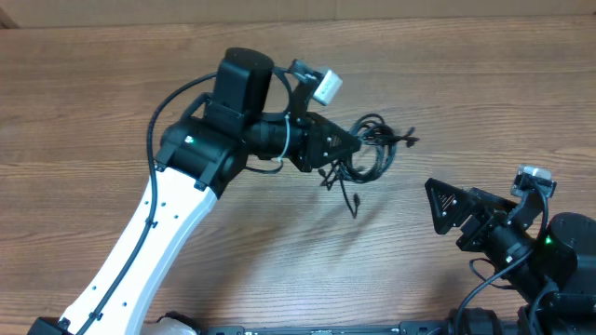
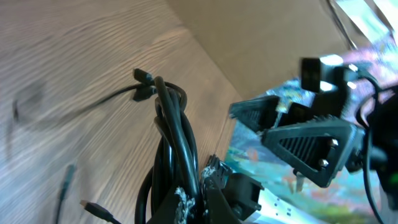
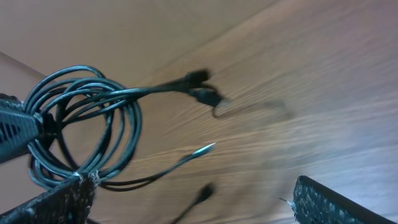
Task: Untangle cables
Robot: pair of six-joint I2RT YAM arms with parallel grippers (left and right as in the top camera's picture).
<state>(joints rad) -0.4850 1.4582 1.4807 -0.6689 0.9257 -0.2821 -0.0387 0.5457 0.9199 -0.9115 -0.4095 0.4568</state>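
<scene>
Overhead: left hand clamped shut on the coiled bundle of cables near the middle of the desk, loose plug ends trailing toward the near edge. Right hand spread wide, well apart to the right, gripping nothing.

Left wrist: cables pinched at the bottom edge, loops running up the picture, two plugs poking out at the top. Beyond them, right hand with jaws gaping.

Right wrist: coil at left, gripped by the left hand at the picture's edge. Two plugs jutting rightward over the wood. Own fingers set wide at the bottom corners.
</scene>
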